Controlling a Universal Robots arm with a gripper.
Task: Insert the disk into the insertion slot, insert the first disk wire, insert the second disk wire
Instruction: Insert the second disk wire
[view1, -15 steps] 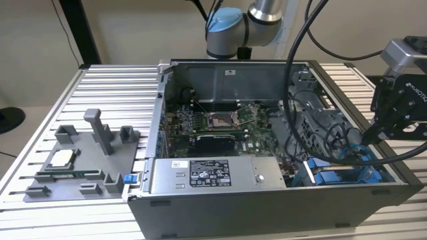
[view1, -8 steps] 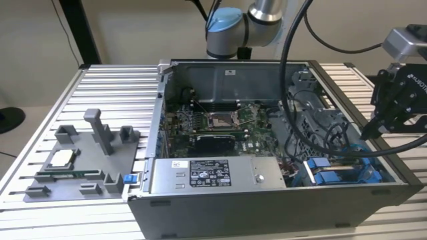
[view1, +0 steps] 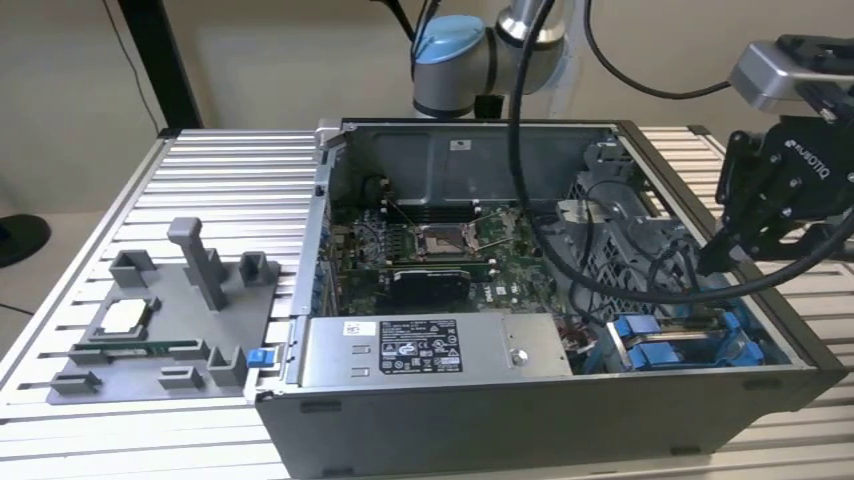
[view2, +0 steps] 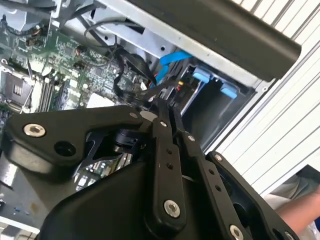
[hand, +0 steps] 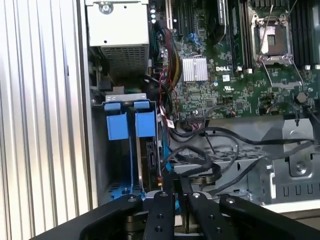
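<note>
My gripper (view1: 707, 262) hangs over the open computer case's drive corner, on the exterior view's right. In both wrist views the fingers (view2: 169, 97) (hand: 180, 181) are pressed together on the end of a thin black disk wire (view2: 135, 95) that loops back toward the board (hand: 200, 162). Just below them is the insertion slot (hand: 145, 124) (view1: 661, 340), a grey bay with bright blue rails and tabs. The disk (hand: 150, 157) stands edge-on inside that slot, dark and partly hidden by the rails. The held wire end hovers close to the disk's near edge.
A silver labelled power-supply box (view1: 400, 350) (hand: 117, 30) fills the case's front. The green motherboard (view1: 427, 250) lies behind it, the perforated grey cage (view1: 627, 230) beside the bay. Thick black arm cables (view1: 534, 200) sweep across the case. A grey fixture tray (view1: 147, 330) sits left. A person's arm (view2: 300, 210) is nearby.
</note>
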